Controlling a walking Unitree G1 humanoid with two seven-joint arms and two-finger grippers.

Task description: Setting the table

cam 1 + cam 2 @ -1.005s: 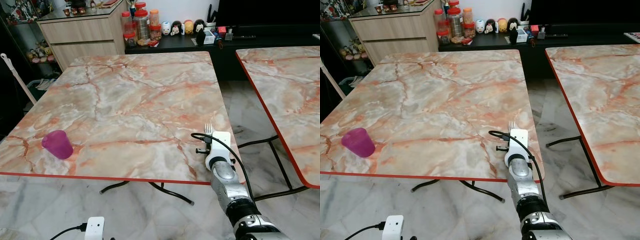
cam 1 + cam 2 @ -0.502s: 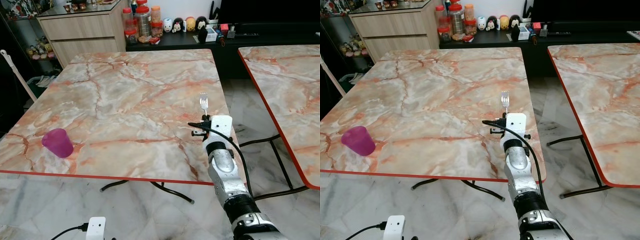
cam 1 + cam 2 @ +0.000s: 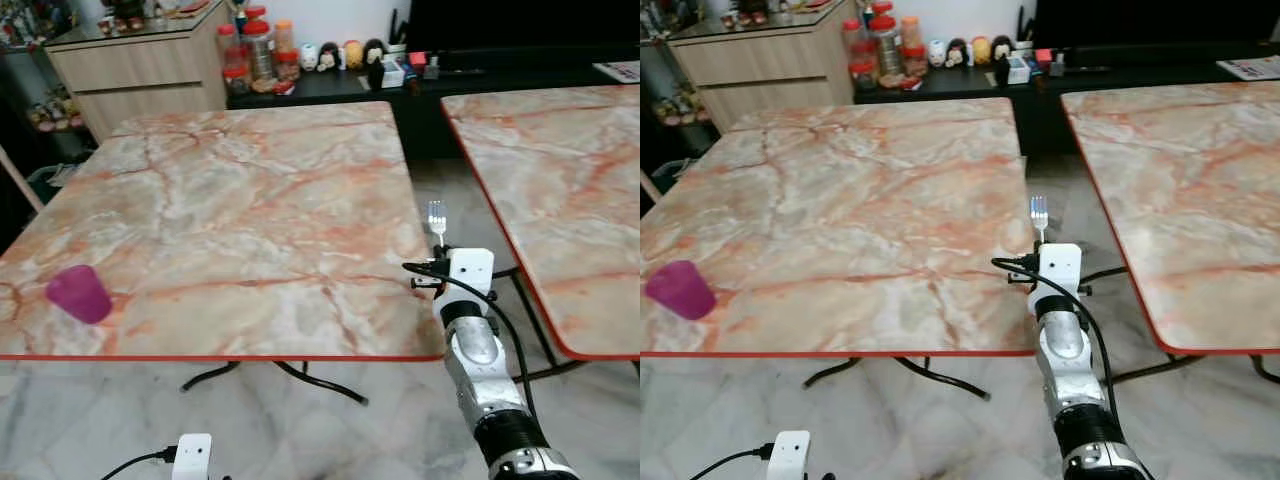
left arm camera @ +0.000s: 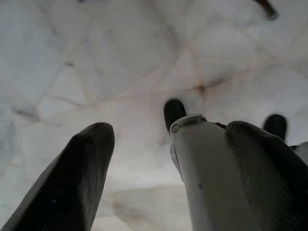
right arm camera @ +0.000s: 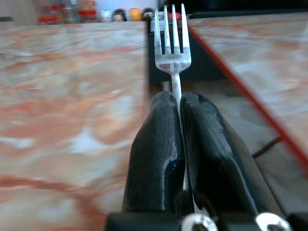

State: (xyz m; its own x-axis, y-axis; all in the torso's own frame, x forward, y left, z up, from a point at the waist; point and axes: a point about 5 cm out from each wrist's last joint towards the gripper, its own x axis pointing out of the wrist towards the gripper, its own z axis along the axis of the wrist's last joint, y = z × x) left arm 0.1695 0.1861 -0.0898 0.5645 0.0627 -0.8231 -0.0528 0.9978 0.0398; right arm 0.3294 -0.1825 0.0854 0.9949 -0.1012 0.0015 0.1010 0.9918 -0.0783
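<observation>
A silver fork (image 5: 172, 38) is held level, tines forward, with my right gripper (image 5: 175, 98) shut on its handle. In the eye views the fork (image 3: 437, 215) and the right gripper (image 3: 441, 250) are just past the right edge of the near marble table (image 3: 250, 200), over the gap to the second table (image 3: 560, 150). A purple cup (image 3: 78, 294) stands on the near table's front left corner. My left gripper (image 4: 171, 132) hangs low over the floor, its fingers (image 4: 82, 168) wide apart; a pale grey rounded part shows between them.
A black low unit (image 3: 330, 85) with jars and small figures and a wooden cabinet (image 3: 140, 65) stand behind the tables. Black table legs (image 3: 300, 375) cross the marble floor below. My left gripper's white wrist mount with its cable (image 3: 190, 455) shows at the bottom left.
The view has swung to the right. My right gripper has lifted the fork and carried it from over the table's right side to just beyond its edge.
</observation>
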